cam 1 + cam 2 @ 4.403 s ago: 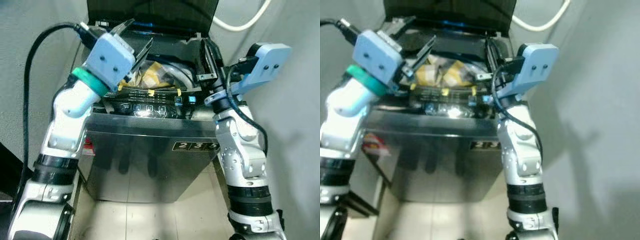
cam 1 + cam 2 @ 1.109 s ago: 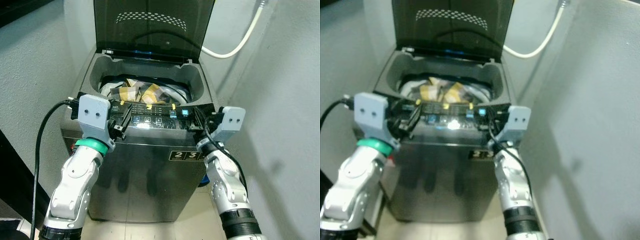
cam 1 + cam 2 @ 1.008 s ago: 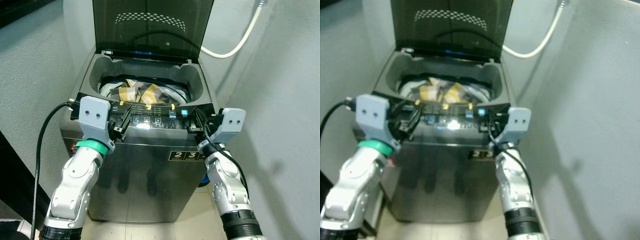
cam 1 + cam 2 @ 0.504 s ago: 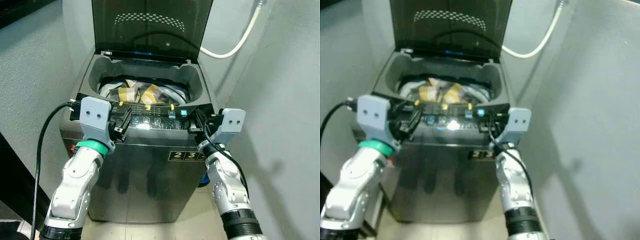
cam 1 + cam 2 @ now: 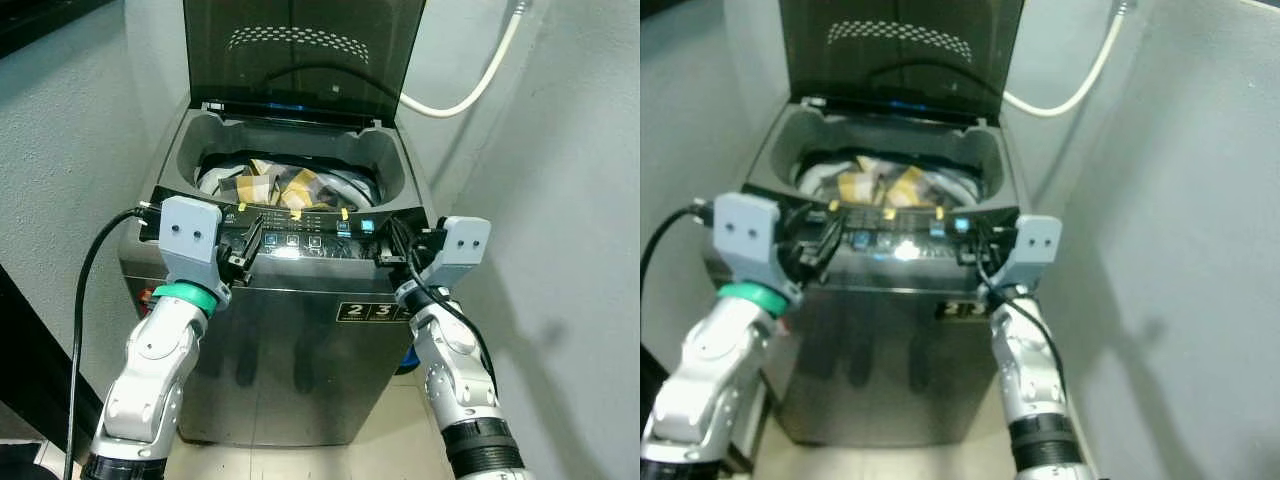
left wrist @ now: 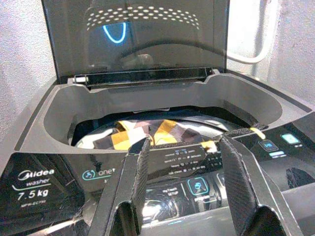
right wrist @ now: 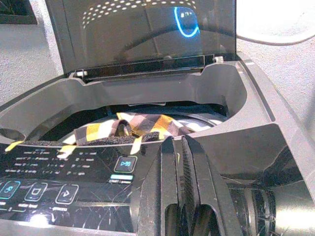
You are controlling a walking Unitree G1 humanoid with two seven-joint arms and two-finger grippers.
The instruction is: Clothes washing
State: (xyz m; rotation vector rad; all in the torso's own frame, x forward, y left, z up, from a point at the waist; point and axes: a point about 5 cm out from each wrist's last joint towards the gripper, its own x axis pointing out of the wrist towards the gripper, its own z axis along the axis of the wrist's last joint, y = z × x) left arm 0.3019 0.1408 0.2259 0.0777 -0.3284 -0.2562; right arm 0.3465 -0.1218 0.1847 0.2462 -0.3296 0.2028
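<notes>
A dark grey top-loading washing machine [image 5: 300, 340] stands before me with its tinted lid [image 5: 300, 50] raised upright. Yellow, white and black checked clothes [image 5: 285, 182] lie in the drum, and they appear again as checked clothes [image 6: 147, 130] in the left wrist view. My left gripper [image 5: 250, 245] hovers open at the left end of the lit control panel [image 5: 300, 240], with nothing between its fingers [image 6: 140, 162]. My right gripper [image 5: 397, 240] is shut and empty at the panel's right end, pointing toward the drum opening [image 7: 147, 98].
Grey walls close in on both sides of the machine. A white hose [image 5: 470, 85] curves along the wall behind on the right. A black cable [image 5: 85, 290] loops from my left arm. Tiled floor [image 5: 380, 430] shows below the machine's front.
Since the oldest frames both grippers have drawn back from over the drum to the front of the control panel, and the view has pulled back. Over the last second nothing visibly moved.
</notes>
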